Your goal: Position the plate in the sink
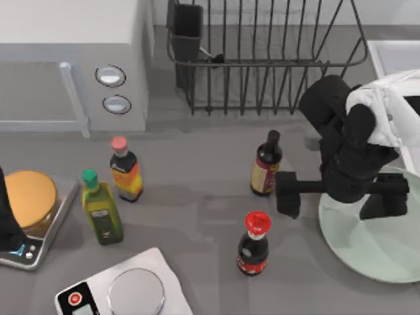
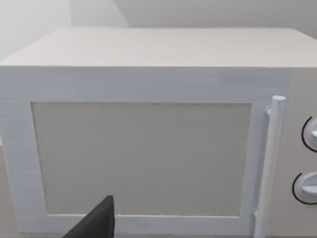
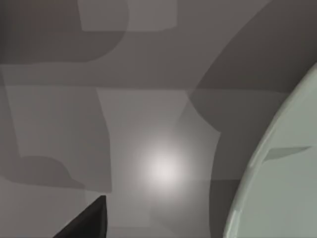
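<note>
Top view: the large round pale mint-green plate (image 1: 377,246) lies flat on the grey counter (image 1: 197,190) at the lower right of the frame, cut off by the right edge. The right arm's black end effector (image 1: 341,197) hangs over the plate's left rim with its 2 fingers spread wide, one finger (image 1: 287,193) out over bare counter to the left of the rim and the other over the plate; nothing is between them. The light grey-white rectangular sink (image 1: 394,56) shows as a pale rimmed corner at the upper right, its near side running down behind the arm close to the plate. A black wire dish rack (image 1: 262,59) fills the upper middle, and a white microwave oven (image 1: 72,65) the upper left. 4 bottles stand upright on the counter: a dark bottle with a black cap (image 1: 266,164) just left of the end effector, a dark bottle with a red cap (image 1: 253,244) below it, a pink-capped orange-labelled bottle (image 1: 125,169) and a green-capped oil bottle (image 1: 100,209). At the far left edge is part of the left arm (image 1: 6,223), parked beside a small scale carrying a round orange object (image 1: 27,197); I cannot tell its end effector's state. A white scale with a round silver platform (image 1: 134,292) sits at the bottom.

Left wrist view: the microwave's door and handle, with 1 dark fingertip (image 2: 96,223) at the lower edge.

Right wrist view: grey counter, the plate's rim at the lower right, and 1 dark fingertip (image 3: 89,220) low in the frame.
</note>
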Robot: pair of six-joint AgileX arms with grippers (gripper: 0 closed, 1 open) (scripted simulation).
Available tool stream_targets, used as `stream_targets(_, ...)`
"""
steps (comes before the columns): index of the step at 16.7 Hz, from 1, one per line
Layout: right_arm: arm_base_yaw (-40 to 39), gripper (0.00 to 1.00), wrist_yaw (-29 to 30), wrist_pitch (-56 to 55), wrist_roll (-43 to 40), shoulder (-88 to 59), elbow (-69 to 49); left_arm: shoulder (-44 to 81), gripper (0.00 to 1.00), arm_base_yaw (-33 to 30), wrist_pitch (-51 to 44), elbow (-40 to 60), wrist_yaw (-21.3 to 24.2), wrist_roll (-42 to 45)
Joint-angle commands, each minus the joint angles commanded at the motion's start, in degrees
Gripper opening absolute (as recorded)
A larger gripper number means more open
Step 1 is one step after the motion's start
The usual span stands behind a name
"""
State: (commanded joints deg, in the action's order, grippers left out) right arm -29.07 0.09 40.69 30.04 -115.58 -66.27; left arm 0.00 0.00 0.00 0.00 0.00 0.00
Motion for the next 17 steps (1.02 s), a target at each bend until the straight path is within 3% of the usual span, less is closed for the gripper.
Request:
stream_targets(1,0.0,1.00,0.0,0.0,0.0,0.0,0.0,0.0,1.00,0.0,0.0,0.0,0.0,0.0)
stream_targets(14,0.0,0.02,0.0,0.0,0.0,0.0,0.0,0.0,1.00,0.0,0.0,0.0,0.0,0.0)
stream_targets(17,0.0,0.00,0.0,0.0,0.0,0.0,0.0,0.0,1.00,0.0,0.0,0.0,0.0,0.0)
